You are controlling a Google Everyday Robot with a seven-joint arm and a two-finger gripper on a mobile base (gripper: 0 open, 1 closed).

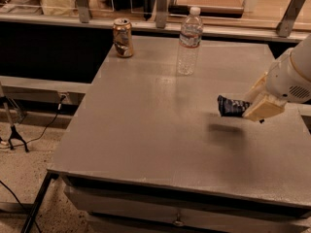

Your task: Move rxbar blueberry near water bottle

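- Table [146, 144]: grey and square. It carries the water bottle and the can at its far edge; the near and left parts are bare.
- Gripper [249, 108]: at the right side of the table, held above the surface. Its jaws are clamped on the right end of the snack bar. The pick-up therefore looks done.
- Water bottle [189, 40]: clear, white-capped, upright at the far middle. It is well apart from the snack bar, so the carry far and leftward and the set-down are left to do.
- Can [123, 38]: tan and gold, upright at the far left, left of the bottle.
- Snack bar [232, 106]: dark navy, flat and roughly level. It juts left from the jaws, and its shadow on the table below suggests it hangs clear.
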